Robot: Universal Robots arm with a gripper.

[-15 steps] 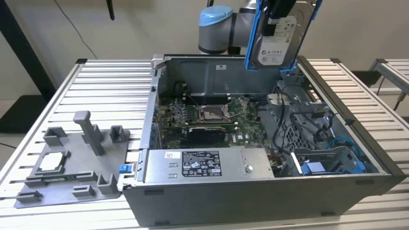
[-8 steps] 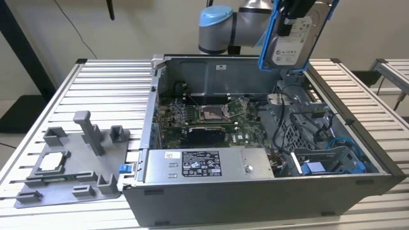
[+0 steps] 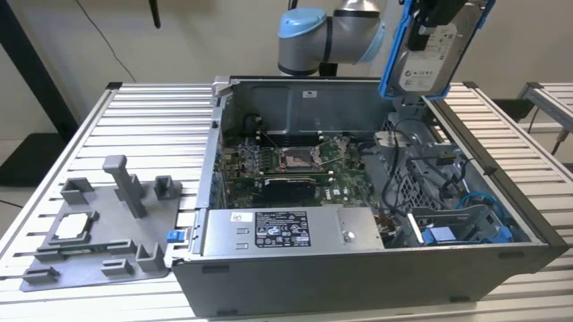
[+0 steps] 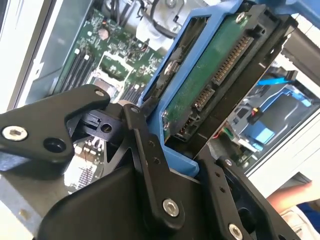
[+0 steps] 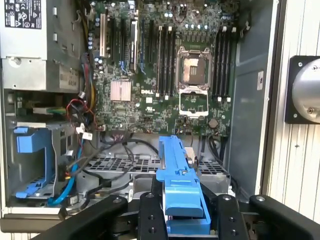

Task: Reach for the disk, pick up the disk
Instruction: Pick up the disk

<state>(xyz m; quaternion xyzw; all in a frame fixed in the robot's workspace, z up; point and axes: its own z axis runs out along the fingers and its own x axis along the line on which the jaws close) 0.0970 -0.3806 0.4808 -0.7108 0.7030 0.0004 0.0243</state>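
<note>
An open computer case lies on a slatted metal counter, its green motherboard exposed. Above the case, the gripper has its black fingers closed on the disk, a silver drive with white label and blue bracket, held upright.

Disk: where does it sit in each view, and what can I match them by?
Exterior view: disk held aloft at top right, above the open computer case.
Second wrist view: upper centre-right, circuit-board side facing the camera, clamped in the jaws.
First wrist view: bottom centre, blue bracket edge-on.
Shared landmark: CPU socket.
</note>
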